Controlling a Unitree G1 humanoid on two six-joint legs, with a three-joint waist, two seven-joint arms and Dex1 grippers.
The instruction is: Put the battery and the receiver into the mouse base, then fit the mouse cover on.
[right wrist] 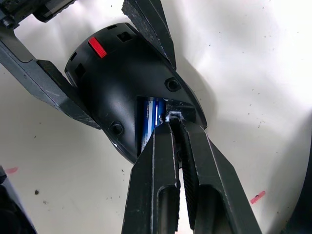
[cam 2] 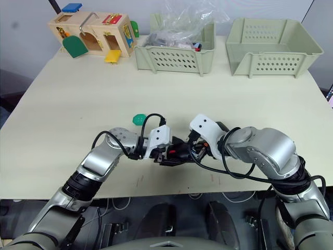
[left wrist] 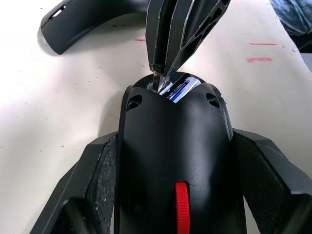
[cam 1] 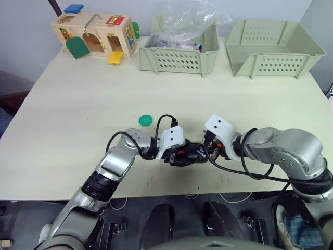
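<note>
My left gripper (left wrist: 175,141) is shut on the black mouse base (left wrist: 173,146), one finger on each side, with the red wheel toward the wrist. It holds the base low over the table's front middle (cam 1: 184,154). The blue-and-silver battery (right wrist: 150,122) lies in the base's open recess. My right gripper (right wrist: 173,126) meets the base from the other end, shut on the small silver receiver (right wrist: 174,116) at the slot beside the battery. The glossy black mouse cover (left wrist: 83,24) lies on the table just beyond the base.
A flat green disc (cam 1: 145,121) lies just behind the left gripper. At the far edge stand a wooden latch box (cam 1: 96,35), a basket holding a plastic bag (cam 1: 179,49) and an empty basket (cam 1: 273,47). The table's front edge is close below the grippers.
</note>
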